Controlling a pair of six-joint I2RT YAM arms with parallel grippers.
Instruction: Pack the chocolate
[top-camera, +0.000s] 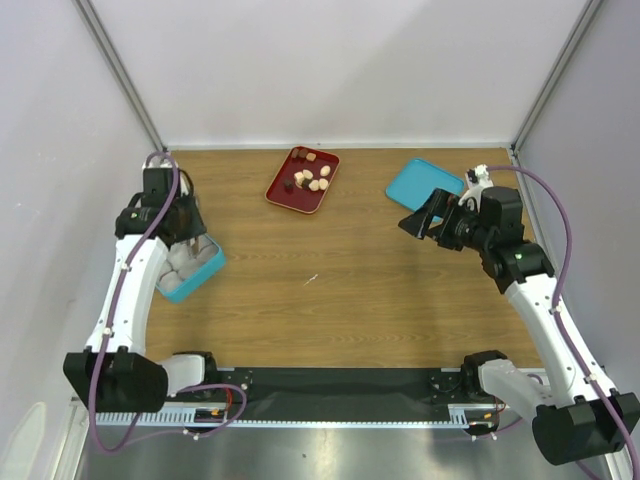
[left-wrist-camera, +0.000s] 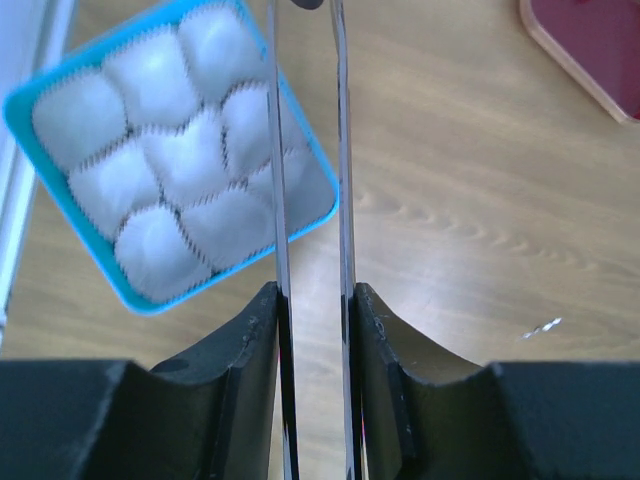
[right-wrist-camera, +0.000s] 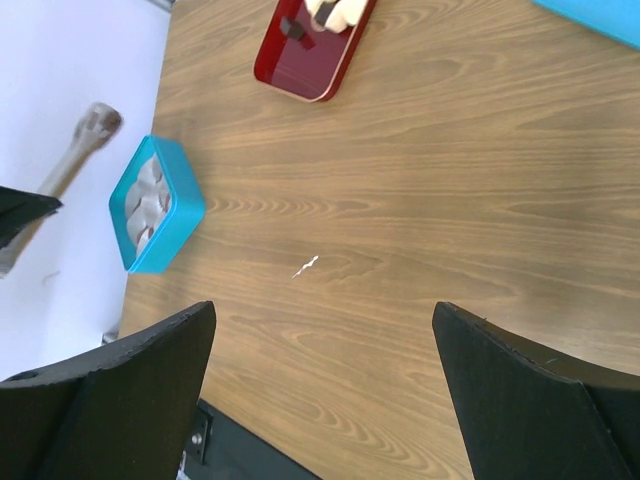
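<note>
Left gripper (left-wrist-camera: 310, 150) part-closed over teal box (left-wrist-camera: 60, 90), holding metal tongs, box half hidden overhead, chocolate (top-camera: 312, 180) tiny on red tray (top-camera: 285, 195), right gripper (right-wrist-camera: 320, 390) wide open, empty.

Top cam sits high behind my 2 bases, facing down over the whole surface (top-camera: 330, 290). My left wrist cam hangs close above the teal box (left-wrist-camera: 60, 95); my right wrist cam looks from farther, sharing that box.

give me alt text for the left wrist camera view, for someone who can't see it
A teal box lined with white paper cups, all apparently empty, sits on a wooden table, seen from just above. Two thin arms of metal tongs held by the left gripper run up the middle, a narrow gap between them holding a dark piece of chocolate, over the box's right edge. A red tray corner shows top right.
</note>
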